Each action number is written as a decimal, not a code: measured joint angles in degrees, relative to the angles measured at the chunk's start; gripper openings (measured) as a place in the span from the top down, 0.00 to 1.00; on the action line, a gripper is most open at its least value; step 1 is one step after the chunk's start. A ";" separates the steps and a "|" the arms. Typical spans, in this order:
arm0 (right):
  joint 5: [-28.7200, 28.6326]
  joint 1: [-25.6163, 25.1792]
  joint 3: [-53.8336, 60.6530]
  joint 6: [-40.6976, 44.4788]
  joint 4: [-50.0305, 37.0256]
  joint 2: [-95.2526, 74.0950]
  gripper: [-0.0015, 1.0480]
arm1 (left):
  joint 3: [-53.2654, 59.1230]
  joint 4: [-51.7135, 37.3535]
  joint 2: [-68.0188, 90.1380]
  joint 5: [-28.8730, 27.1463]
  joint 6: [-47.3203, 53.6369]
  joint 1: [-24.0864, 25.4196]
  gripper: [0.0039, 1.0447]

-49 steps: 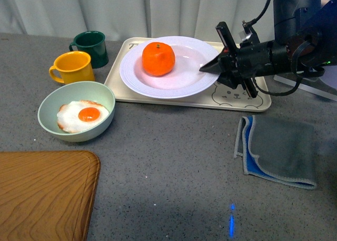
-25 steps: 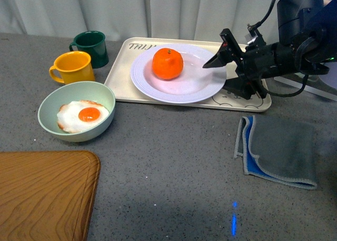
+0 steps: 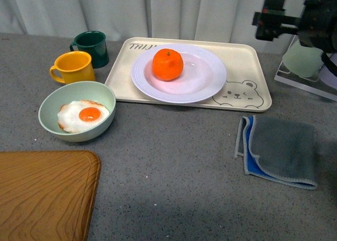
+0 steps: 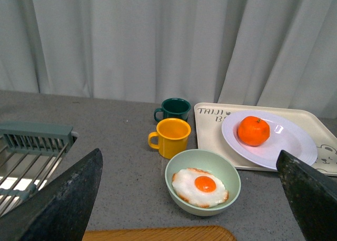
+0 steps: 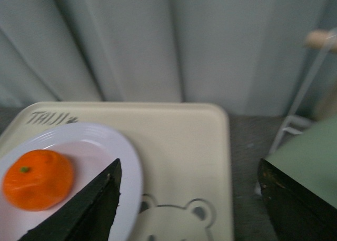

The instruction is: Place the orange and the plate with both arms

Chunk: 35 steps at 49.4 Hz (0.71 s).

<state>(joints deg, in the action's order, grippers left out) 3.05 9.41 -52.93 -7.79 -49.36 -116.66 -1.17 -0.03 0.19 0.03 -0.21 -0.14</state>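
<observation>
The orange (image 3: pixel 168 64) sits in the white plate (image 3: pixel 204 76), which rests on the cream bear tray (image 3: pixel 243 59). My right arm (image 3: pixel 274 23) is raised at the far right, clear of the plate. In the right wrist view my right gripper (image 5: pixel 188 165) is open and empty above the tray, with the orange (image 5: pixel 37 179) and plate (image 5: pixel 108 146) to one side. My left gripper (image 4: pixel 188 154) is open and empty, well back from the plate (image 4: pixel 291 142) and orange (image 4: pixel 253 131). The left arm is not in the front view.
A yellow mug (image 3: pixel 72 67) and a dark green mug (image 3: pixel 90 48) stand left of the tray. A pale green bowl (image 3: pixel 50 101) holds a fried egg. A wooden board (image 3: pixel 42 196) lies front left and a grey cloth (image 3: pixel 281 150) front right. A rack (image 3: pixel 308 72) stands far right.
My right gripper slid the plate with the orange to the right on the tray, let go of its rim, and drew back up to the right.
</observation>
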 joint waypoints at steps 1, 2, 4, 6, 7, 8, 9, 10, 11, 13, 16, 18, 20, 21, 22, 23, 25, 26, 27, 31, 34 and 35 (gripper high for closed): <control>2.95 -0.11 3.58 2.27 -6.32 0.61 0.34 | 0.00 0.00 0.00 -0.02 -0.02 0.00 0.06; 4.11 -0.24 5.81 2.99 -9.88 1.27 0.38 | 0.00 0.00 0.02 -0.15 -0.02 0.00 0.06; 4.61 -0.98 10.67 4.76 -16.52 3.76 0.46 | 0.00 0.00 0.02 -0.17 -0.02 0.00 0.06; 4.44 -1.68 14.56 5.86 -20.04 7.28 0.55 | 0.00 0.00 0.02 -0.13 -0.02 0.00 0.06; 4.37 -1.97 15.87 6.19 -20.72 8.79 0.58 | 0.00 0.00 0.02 -0.13 -0.02 0.00 0.06; 4.20 -2.32 17.64 6.56 -21.38 10.93 0.63 | 0.00 0.00 0.02 -0.13 -0.02 0.00 0.06; 3.98 -2.56 18.71 6.69 -21.70 12.20 0.67 | 0.00 0.00 0.02 -0.11 -0.02 0.00 0.06; 3.78 -2.86 20.33 6.93 -21.99 13.81 0.72 | 0.00 0.00 0.00 -0.11 0.00 0.00 0.06; 3.65 -3.06 21.40 7.04 -22.12 14.73 0.75 | 0.00 0.00 0.00 -0.07 -0.02 0.00 0.06; 3.23 -3.50 24.30 7.21 -22.32 16.68 0.84 | 0.00 0.00 0.00 -0.07 -0.02 0.00 0.06; 2.40 -4.04 28.85 7.43 -22.32 19.67 0.97 | 0.00 0.00 0.02 -0.07 -0.02 0.00 0.06; 1.97 -4.33 31.21 7.65 -22.16 22.03 0.99 | 0.00 0.00 0.00 -0.07 -0.02 0.00 0.06; 1.40 -4.61 32.92 7.72 -19.39 25.64 0.99 | 0.00 0.00 0.00 -0.09 -0.02 0.00 0.06; 1.31 -4.72 33.59 7.69 -18.69 27.15 0.99 | 0.00 0.00 0.00 -0.09 -0.02 0.00 0.06; 1.14 -4.94 34.62 7.69 -18.18 29.22 0.99 | 0.00 0.00 0.02 -0.09 -0.02 0.00 0.06; 1.03 -5.16 35.60 7.69 -17.90 31.12 0.99 | 0.00 0.00 0.02 -0.09 -0.02 0.00 0.06; 0.87 -5.55 37.18 7.69 -17.44 33.77 0.99 | 0.00 0.00 0.00 -0.07 -0.02 0.00 0.06; 0.72 -5.77 38.23 7.69 -17.00 35.21 0.99 | 0.00 0.00 0.00 -0.07 -0.02 0.00 0.06; 0.68 -5.92 38.91 7.69 -16.72 36.13 0.99 | 0.00 0.00 0.00 -0.07 -0.02 0.00 0.06; -2.60 -8.02 41.42 7.72 -15.32 39.52 0.99 | 0.00 0.00 0.02 -0.07 -0.02 0.00 0.06; -2.69 -8.79 42.77 7.72 -14.34 41.66 0.99 | 0.00 0.00 0.00 -0.07 -0.02 0.00 0.06; -2.69 -9.01 43.23 7.72 -13.94 42.51 0.99 | 0.00 0.00 0.00 -0.07 -0.02 0.00 0.06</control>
<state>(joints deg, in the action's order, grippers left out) 0.36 0.40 -9.69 -0.08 -63.31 -74.15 -1.17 -0.03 0.19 -0.03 -0.23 -0.14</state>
